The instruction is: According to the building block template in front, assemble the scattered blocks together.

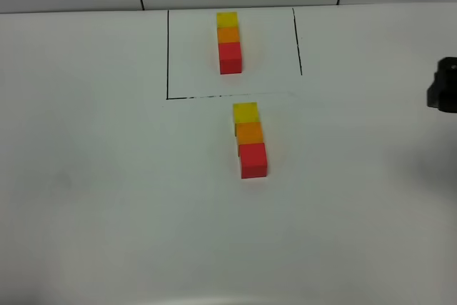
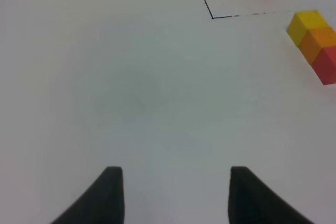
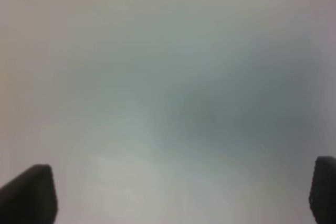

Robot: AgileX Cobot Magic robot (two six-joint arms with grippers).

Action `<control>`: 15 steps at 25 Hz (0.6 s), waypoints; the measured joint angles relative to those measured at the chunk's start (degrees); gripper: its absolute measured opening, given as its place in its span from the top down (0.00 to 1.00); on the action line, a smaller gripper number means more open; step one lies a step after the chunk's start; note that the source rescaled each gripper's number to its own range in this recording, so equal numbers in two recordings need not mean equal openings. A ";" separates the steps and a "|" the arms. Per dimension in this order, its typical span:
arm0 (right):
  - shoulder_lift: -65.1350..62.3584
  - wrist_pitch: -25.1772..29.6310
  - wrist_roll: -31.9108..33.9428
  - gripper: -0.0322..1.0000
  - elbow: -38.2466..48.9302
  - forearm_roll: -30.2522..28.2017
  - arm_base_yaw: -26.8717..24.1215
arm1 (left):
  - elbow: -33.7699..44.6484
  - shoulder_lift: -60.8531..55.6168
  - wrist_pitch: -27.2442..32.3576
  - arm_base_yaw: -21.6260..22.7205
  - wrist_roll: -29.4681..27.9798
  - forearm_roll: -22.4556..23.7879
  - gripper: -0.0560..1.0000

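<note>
Scattered blocks point(image 1: 250, 140) touching in a row beside framed template point(image 1: 229, 42), left pincer point(image 2: 176, 195) and right pincer point(image 3: 181, 192) both open, empty

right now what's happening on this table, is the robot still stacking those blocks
Nothing is being handled. The loose yellow cube, orange cube and red cube lie touching in a row just outside the drawn frame, in the same colour order as the template row inside the frame. The left gripper is open and empty over bare table. The right gripper is open too, holding nothing.
</note>
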 joint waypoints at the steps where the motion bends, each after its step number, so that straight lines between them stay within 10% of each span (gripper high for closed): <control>1: -2.75 0.42 -0.46 0.05 1.18 0.00 -0.28 | 0.00 0.00 0.00 0.00 0.00 0.00 0.91; 15: -36.37 7.97 -1.43 0.05 15.38 0.00 -0.64 | 0.00 0.00 0.00 0.00 0.05 0.00 0.91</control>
